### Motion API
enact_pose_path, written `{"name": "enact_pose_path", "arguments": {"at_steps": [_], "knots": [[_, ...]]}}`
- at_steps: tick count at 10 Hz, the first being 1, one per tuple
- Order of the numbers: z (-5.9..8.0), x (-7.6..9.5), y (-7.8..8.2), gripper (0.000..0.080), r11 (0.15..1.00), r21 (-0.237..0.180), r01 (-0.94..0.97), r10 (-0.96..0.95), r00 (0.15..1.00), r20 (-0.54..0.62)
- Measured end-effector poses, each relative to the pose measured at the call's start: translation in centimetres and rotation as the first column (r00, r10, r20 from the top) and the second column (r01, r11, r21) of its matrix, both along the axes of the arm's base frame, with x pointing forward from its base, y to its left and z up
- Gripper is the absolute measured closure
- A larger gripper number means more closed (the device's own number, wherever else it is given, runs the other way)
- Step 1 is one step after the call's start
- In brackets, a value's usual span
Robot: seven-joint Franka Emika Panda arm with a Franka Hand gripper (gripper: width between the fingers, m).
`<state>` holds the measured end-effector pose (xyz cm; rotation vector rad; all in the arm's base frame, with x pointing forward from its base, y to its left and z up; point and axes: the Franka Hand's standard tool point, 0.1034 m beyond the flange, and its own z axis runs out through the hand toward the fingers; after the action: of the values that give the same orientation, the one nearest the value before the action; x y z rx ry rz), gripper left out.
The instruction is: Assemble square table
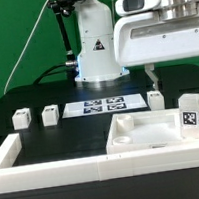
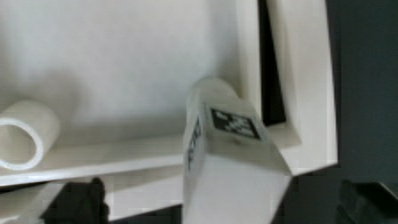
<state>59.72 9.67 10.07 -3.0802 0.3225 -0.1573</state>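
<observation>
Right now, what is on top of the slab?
One tagged leg stands on the slab, near the exterior view's right edge. The leg hides whatever lies under it.

In the exterior view there were four small white legs (image 1: pixel 22 118) (image 1: pixel 51 112) (image 1: pixel 155 99) (image 1: pixel 193 114), one square tabletop slab (image 1: pixel 143 137), one marker board (image 1: pixel 103 105) carrying four tags (image 1: pixel 92 105), one low white border wall (image 1: pixel 56 174), and one robot arm (image 1: pixel 93 43).

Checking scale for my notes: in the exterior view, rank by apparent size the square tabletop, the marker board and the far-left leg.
1. square tabletop
2. marker board
3. far-left leg
Tabletop is nearest the camera, yet the order looks clear.
</observation>
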Motion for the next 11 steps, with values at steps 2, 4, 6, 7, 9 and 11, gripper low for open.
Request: {"name": "enact_pose_path", "arguments": {"at_steps": [2, 4, 6, 7, 9, 11], "knots": [[0.2, -1.3, -0.3, 0.0150, 1.000, 0.004, -0.002, 0.002, 1.000, -0.011], [0.1, -1.3, -0.3, 0.0150, 1.000, 0.003, -0.002, 0.002, 1.000, -0.013], [0.1, -1.4, -0.3, 0.0150, 1.000, 0.003, -0.002, 0.002, 1.000, -0.014], [0.0, -1.5, 0.0, 0.0150, 1.000, 0.003, -0.007, 0.007, 1.000, -0.015], [-0.3, -4.8, 0.9, 0.0150, 0.999, 0.000, -0.038, 0.038, 0.999, 0.013], [-0.9, -7.9, 0.2, 0.0150, 0.999, -0.003, -0.043, 0.043, 0.999, 0.015]]}}
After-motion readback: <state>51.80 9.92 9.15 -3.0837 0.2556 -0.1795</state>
